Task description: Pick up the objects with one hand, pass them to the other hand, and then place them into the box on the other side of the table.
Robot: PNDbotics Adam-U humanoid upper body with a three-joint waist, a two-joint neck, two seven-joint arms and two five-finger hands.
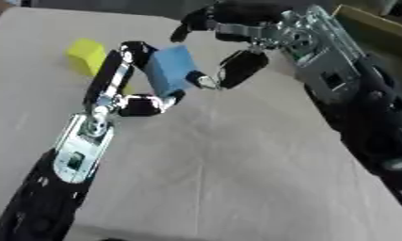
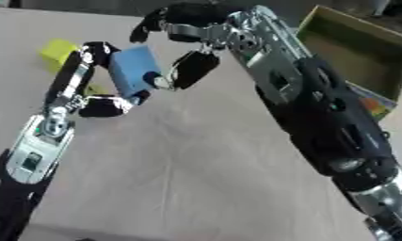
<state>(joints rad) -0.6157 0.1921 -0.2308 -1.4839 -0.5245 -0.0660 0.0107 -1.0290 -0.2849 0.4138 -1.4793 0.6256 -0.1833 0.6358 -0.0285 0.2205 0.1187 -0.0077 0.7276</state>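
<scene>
— Fingers of the left hand point(image 1: 125, 96) are seen curled round the blue block point(image 1: 171, 69), which is pinched between the long fingers on its far side and the thumb below. Is the block held clear of the table point(image 1: 220, 179)?

— It is judged so; the block is carried above the cloth-covered table, tilted, with one free face turned toward the right hand point(image 2: 187, 42). That face seems to be offered so that it can be taken.

— And how is the right hand set?

— Its fingers are spread and arched over the block, with one dark fingertip brought down against the block's near corner. No closed grip is formed by it; contact is suggested there, though it cannot be confirmed.

— So the handover is thought to be under way?

— It is judged to be at its start: the block is gripped by the left hand alone, and a hold by the right hand is not yet made.

— Where is the block to be put?

— The cardboard box point(image 2: 352, 52) is seen at the table's right edge, open at the top, well apart from the block. A yellow block point(image 1: 87, 55) is left lying on the table beyond the left hand, untouched.
</scene>
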